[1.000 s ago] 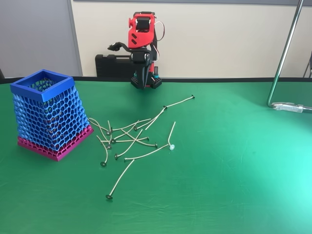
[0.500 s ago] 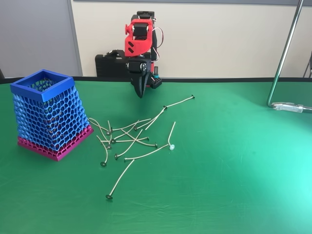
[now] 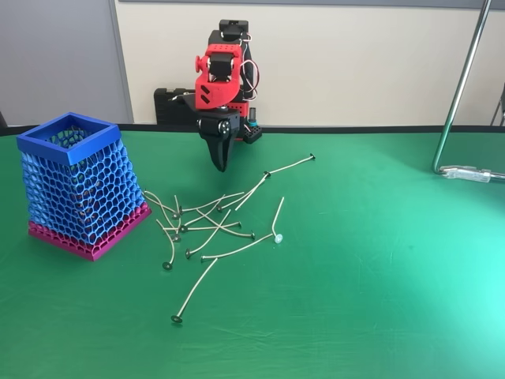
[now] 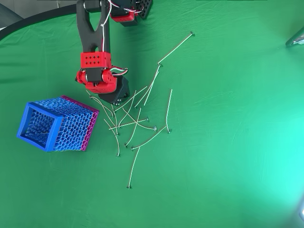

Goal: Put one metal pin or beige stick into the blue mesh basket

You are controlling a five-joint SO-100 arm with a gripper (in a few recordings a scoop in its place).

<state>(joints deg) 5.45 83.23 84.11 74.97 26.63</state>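
Approach step: pincer pointing down, tips seemingly together, holding nothing. Beige sticks scattered on green counter just below and in front; blue mesh basket well left in fixed view. Next, probably: open, lower onto one stick.

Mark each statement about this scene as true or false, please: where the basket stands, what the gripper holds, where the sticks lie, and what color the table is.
1. The blue basket stands upright on the table. True.
2. The gripper holds one stick. False: in the fixed view it hangs above the pile and nothing is seen in it.
3. The sticks lie in a loose heap on the table, right of the basket in the fixed view. True.
4. The table cover is red. False: it is green; the arm is red and black.
5. Several sticks are seen leaning on the basket's rim. False: none touches the rim.
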